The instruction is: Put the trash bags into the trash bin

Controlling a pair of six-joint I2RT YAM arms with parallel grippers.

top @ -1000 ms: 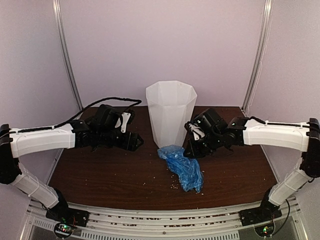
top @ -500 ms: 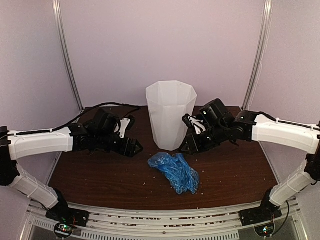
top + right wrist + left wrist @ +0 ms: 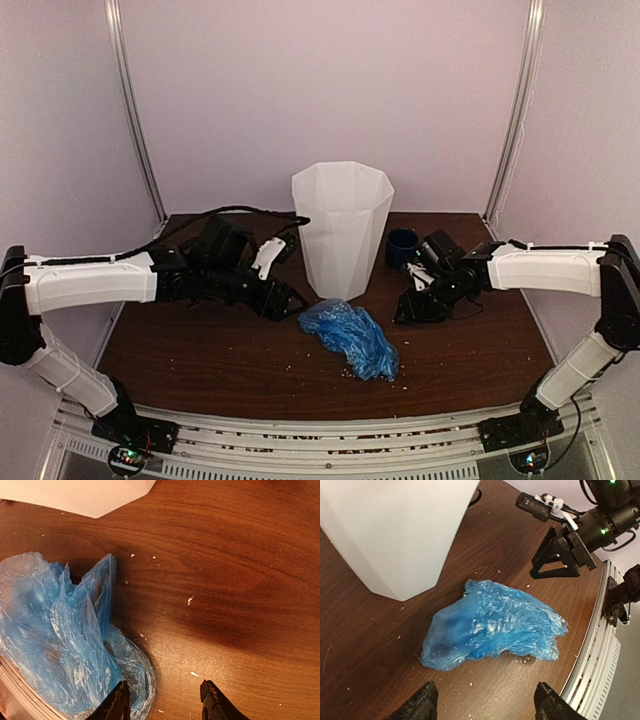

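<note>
The light-blue trash bag (image 3: 350,338) lies crumpled on the brown table, just in front of the tall white trash bin (image 3: 342,230). My left gripper (image 3: 287,298) hovers low at the bag's left side, open and empty. In the left wrist view the bag (image 3: 490,625) sits ahead of the spread left gripper (image 3: 485,707), with the bin (image 3: 395,530) at upper left. My right gripper (image 3: 407,311) is to the right of the bag, open and holding nothing. In the right wrist view the bag's edge (image 3: 60,640) lies beside the left finger of the right gripper (image 3: 165,700).
A dark blue mug (image 3: 402,247) stands behind the right gripper, right of the bin. Small white crumbs dot the table (image 3: 200,350). A metal rail (image 3: 300,435) runs along the near edge. The right arm's gripper (image 3: 555,562) shows in the left wrist view.
The right gripper has opened, let go of the bag and drawn back to the right, uncovering the mug. The bag has settled on the table. The left gripper has moved right toward it.
</note>
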